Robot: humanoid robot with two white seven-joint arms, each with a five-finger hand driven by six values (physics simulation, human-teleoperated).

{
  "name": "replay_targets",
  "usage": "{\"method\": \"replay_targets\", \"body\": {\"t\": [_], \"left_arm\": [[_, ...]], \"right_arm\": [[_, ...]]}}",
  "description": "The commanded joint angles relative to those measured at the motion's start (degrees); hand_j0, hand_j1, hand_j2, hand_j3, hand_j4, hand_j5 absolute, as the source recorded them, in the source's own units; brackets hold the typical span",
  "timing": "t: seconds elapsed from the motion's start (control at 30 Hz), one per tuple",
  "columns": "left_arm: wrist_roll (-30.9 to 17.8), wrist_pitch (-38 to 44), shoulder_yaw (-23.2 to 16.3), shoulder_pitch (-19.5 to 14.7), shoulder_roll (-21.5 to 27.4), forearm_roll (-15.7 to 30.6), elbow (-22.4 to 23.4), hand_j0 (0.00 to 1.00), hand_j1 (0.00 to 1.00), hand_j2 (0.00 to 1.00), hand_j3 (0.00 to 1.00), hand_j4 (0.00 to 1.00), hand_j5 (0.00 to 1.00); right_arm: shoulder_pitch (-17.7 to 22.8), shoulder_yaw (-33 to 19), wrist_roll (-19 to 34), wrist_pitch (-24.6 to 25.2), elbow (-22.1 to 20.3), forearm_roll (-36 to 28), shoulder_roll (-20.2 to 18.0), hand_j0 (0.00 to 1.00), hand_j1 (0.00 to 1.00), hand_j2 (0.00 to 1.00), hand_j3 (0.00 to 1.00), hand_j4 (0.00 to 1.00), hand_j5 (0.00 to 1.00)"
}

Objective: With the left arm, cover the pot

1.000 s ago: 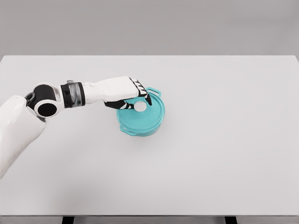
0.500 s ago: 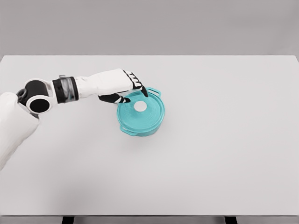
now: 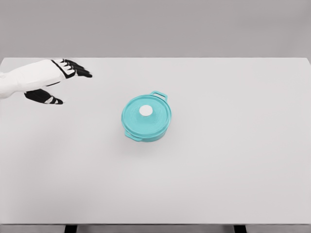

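You see a pale grey surface [image 3: 233,160] that fills most of the view, with a plain grey wall [image 3: 194,26] behind it. The teal pot [image 3: 146,119] stands near the middle, its lid [image 3: 146,114] on it. Your left hand [image 3: 51,80] hangs at the far left, fingers spread, holding nothing.

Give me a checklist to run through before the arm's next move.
1. Lid on pot: ok, it sits level over the rim.
2. Knob centred on lid: ok.
3. Left hand apart from the pot: ok, far to its left.
4. Left hand holds nothing: ok, fingers spread.
5. Pot upright on table: ok.
6. Right hand position: cannot tell, not in view.
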Motion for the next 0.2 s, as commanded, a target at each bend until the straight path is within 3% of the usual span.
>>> {"method": "replay_targets", "body": {"t": [0.0,0.17], "left_arm": [[-0.1,0.2,0.2,0.0,1.1,0.7,0.0,1.0,1.0,1.0,1.0,1.0,1.0],[-0.1,0.2,0.2,0.4,1.8,0.8,0.0,1.0,1.0,1.0,1.0,1.0,1.0]], "right_arm": [[0.0,0.0,0.0,0.0,0.0,0.0,0.0,1.0,1.0,1.0,1.0,1.0,1.0],[0.0,0.0,0.0,0.0,0.0,0.0,0.0,1.0,1.0,1.0,1.0,1.0,1.0]]}}
